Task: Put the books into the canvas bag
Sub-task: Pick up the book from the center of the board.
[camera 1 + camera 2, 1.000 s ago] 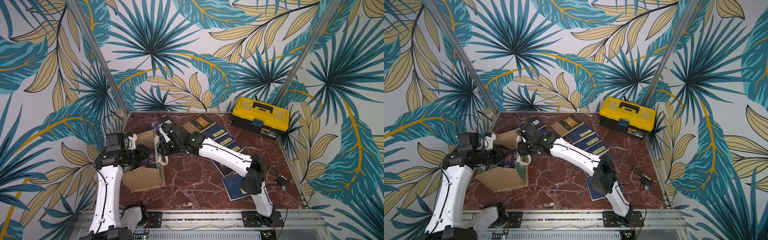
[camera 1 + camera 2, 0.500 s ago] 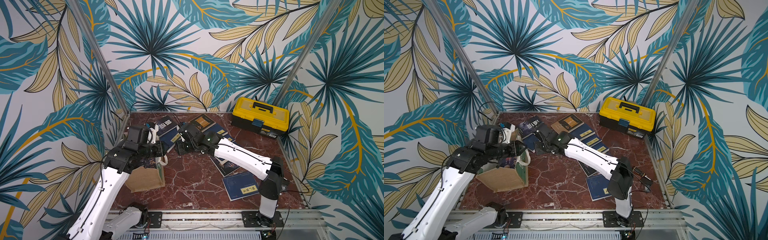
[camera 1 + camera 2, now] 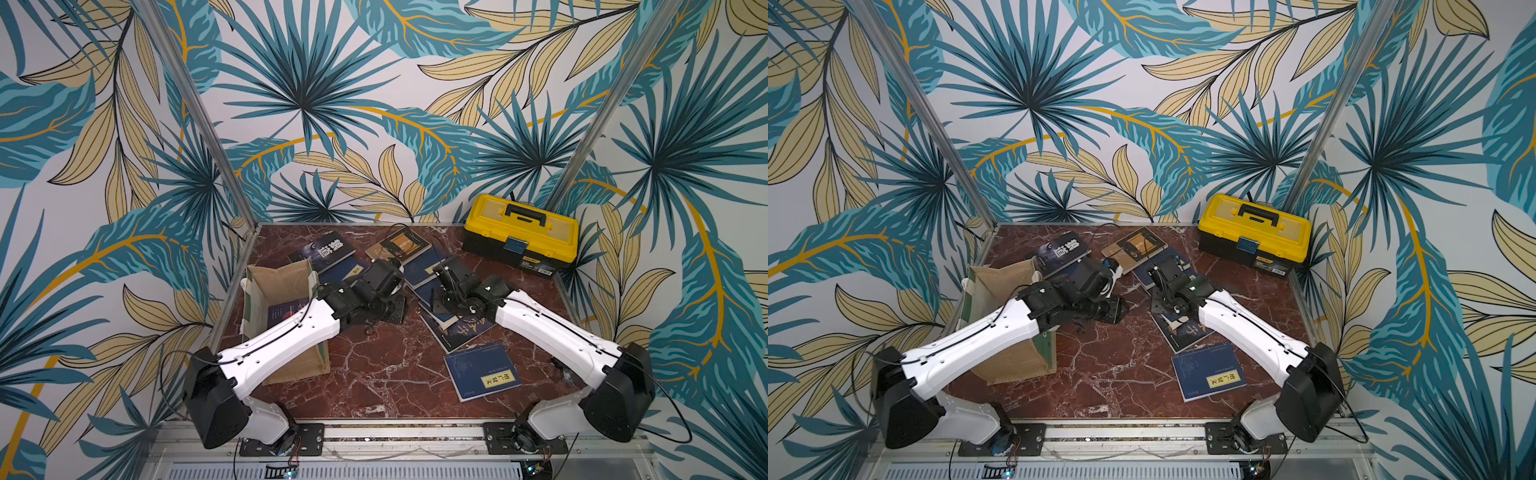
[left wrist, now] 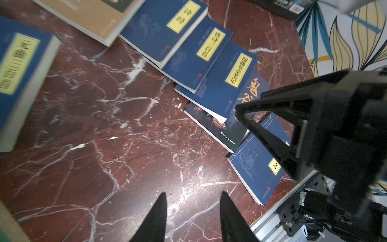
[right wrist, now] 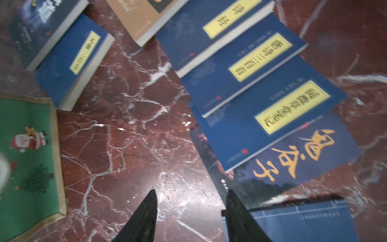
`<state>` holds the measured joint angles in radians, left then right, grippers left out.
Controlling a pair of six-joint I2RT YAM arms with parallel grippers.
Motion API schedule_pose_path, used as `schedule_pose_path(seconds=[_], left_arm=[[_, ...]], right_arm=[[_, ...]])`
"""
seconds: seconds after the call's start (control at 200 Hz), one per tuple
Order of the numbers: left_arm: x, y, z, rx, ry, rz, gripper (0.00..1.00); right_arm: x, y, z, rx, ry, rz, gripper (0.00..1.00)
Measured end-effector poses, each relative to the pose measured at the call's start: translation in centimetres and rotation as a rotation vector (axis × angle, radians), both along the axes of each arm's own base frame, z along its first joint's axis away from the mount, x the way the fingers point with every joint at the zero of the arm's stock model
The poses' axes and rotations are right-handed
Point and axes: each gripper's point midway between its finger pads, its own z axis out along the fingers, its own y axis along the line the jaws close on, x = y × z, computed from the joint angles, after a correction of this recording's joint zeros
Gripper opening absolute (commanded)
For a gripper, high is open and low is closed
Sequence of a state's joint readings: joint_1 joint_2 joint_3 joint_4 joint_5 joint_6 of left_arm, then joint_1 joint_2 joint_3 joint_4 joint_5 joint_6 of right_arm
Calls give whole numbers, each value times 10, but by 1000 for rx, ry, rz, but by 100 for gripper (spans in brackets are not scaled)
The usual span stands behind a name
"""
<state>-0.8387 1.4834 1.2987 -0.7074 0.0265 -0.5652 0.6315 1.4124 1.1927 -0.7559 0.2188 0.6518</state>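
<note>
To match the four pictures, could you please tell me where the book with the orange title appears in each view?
In a top view: the orange-title book lies right of centre, partly hidden by the right arm.
In a top view: same book, same place.
Left wrist: its title end and dark lower end show, past the fanned navy books.
Right wrist: its whole title shows, from under those books.
Shared landmark: the lone navy book next to it.

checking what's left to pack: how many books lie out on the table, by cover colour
navy books with yellow labels: 5
tan-brown book: 1
dark book with white title: 1
dark blue book with orange title: 1
total: 8
</note>
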Motion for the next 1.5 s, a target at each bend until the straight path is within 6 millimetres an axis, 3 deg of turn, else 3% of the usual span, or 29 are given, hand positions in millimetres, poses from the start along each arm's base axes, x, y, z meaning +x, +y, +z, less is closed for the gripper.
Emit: schedule_pose_path(seconds=[0.255, 0.396, 0.576, 0.796, 0.987, 1.217, 1.397, 1.497], left_arm=[[3, -42, -51, -8, 89, -63, 49], [8, -60, -68, -26, 124, -91, 49], [20, -98, -86, -73, 175, -144, 49], [19, -124, -110, -85, 230, -198, 49], [18, -127, -112, -88, 236, -217, 50], [44, -109, -109, -94, 218, -175, 53], [77, -83, -91, -105, 158, -110, 54], [85, -77, -86, -106, 136, -104, 54]], right_arm=[[-35, -85, -49, -30, 111, -253, 58], [-55, -112, -68, -31, 155, -351, 63], [-73, -135, -95, -24, 231, -451, 65], [-89, -138, -126, 49, 309, -510, 65], [-80, -126, -132, 123, 326, -503, 63], [-56, -117, -108, 162, 272, -470, 59], [-39, -112, -88, 194, 210, -451, 59], [-31, -106, -83, 226, 195, -443, 60]])
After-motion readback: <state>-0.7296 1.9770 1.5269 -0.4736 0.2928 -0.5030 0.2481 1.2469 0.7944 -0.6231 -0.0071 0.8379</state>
